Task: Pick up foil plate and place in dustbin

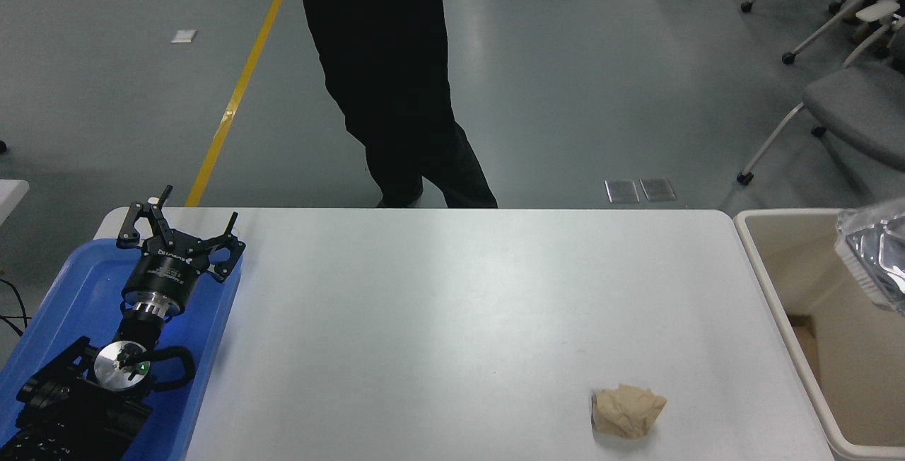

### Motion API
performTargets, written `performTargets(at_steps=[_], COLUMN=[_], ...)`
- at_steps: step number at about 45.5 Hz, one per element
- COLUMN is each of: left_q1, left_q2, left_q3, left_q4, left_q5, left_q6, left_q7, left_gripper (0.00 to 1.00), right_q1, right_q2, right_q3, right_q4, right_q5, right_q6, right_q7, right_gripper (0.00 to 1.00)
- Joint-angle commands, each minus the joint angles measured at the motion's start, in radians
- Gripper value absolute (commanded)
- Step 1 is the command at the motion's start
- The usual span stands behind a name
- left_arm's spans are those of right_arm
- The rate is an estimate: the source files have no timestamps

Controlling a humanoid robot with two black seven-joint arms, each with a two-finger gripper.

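Note:
The shiny foil plate [877, 256] shows only in part at the right edge of the head view, tilted, over the inside of the cream dustbin [767, 277]. The dustbin stands just past the table's right end. The right gripper is out of the picture, so what holds the plate is hidden. My left gripper [180, 231] is parked at the lower left over the blue tray [78, 284], its fingers spread open and empty.
A crumpled tan paper wad [627, 411] lies on the white table [452, 305] near its front right. A person in black stands at the far side [396, 79]. Office chairs [841, 93] stand on the floor at the upper right.

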Motion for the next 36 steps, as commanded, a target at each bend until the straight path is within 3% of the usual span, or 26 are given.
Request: performTargets(at_steps=[1,13,24,29,30,36], left_q1=[0.000,-0.001,-0.001,-0.001,-0.001,-0.001], left_q2=[0.000,0.000,0.000,0.000,0.000,0.000], left_q3=[0.000,0.000,0.000,0.000,0.000,0.000], left_q4=[0.000,0.000,0.000,0.000,0.000,0.000], left_q5=[0.000,0.000,0.000,0.000,0.000,0.000], left_q6=[0.000,0.000,0.000,0.000,0.000,0.000], left_q7=[-0.001,-0.001,-0.001,-0.001,0.000,-0.001], left_gripper=[0.99,0.99,0.99,0.99,0.99,0.99], right_q1=[-0.214,-0.284,-0.289,-0.291,-0.292,-0.292], right_q2=[0.072,0.128,0.135,0.141,0.144,0.144], right_q3=[0.189,0.209,0.211,0.212,0.212,0.214], right_q4=[-0.141,-0.174,-0.174,-0.171,-0.171,-0.166], right_q5=[-0.107,-0.222,-0.236,-0.237,-0.237,-0.244], right_q6=[-0.122,-0.254,-0.304,-0.356,-0.376,-0.387], right_q7=[-0.034,-0.020,-0.020,-0.022,-0.022,-0.022], right_gripper=[0.00,0.00,0.00,0.34,0.46,0.55])
